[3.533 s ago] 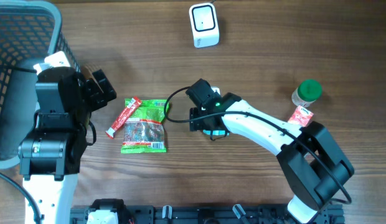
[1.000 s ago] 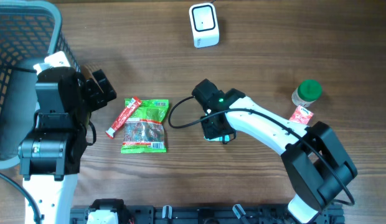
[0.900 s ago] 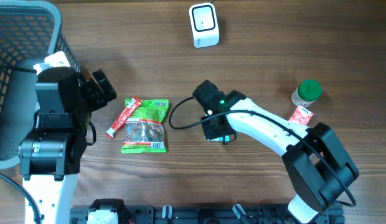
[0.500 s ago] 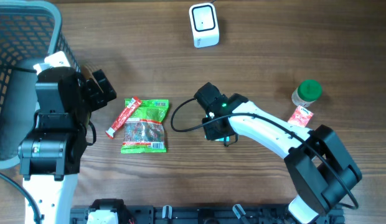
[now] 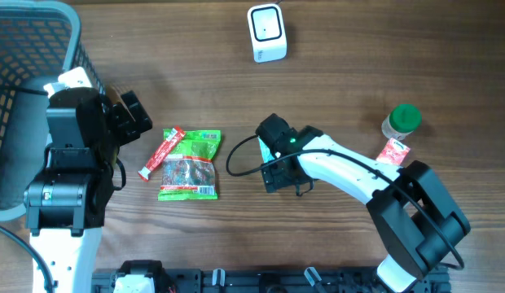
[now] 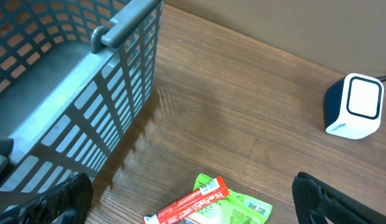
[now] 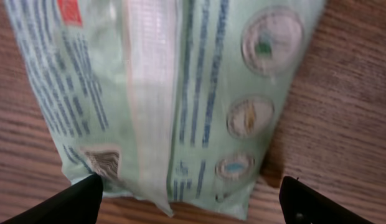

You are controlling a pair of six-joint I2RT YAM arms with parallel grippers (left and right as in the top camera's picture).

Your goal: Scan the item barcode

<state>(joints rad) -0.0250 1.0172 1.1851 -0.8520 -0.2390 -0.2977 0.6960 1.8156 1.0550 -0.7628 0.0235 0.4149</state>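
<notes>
A pale green printed packet (image 7: 180, 93) fills the right wrist view and lies flat on the wooden table. My right gripper (image 7: 202, 202) hangs open just above it, one dark fingertip at each lower corner, touching nothing. From overhead the right gripper (image 5: 278, 167) covers nearly all of that packet at the table's middle. The white scanner (image 5: 266, 32) stands at the far edge, also in the left wrist view as the scanner (image 6: 355, 106). My left gripper (image 5: 126, 118) is open and empty beside the basket, its fingers wide apart.
A red stick packet (image 5: 161, 152) leans on a green snack bag (image 5: 190, 165) left of centre. A grey mesh basket (image 5: 32, 49) takes the far left corner. A green-lidded jar (image 5: 401, 120) and a red sachet (image 5: 393, 151) sit at the right.
My right gripper has opened wide over the pale green packet, which rests on the table. The right arm drifted slightly right and nearer. The left arm is still.
</notes>
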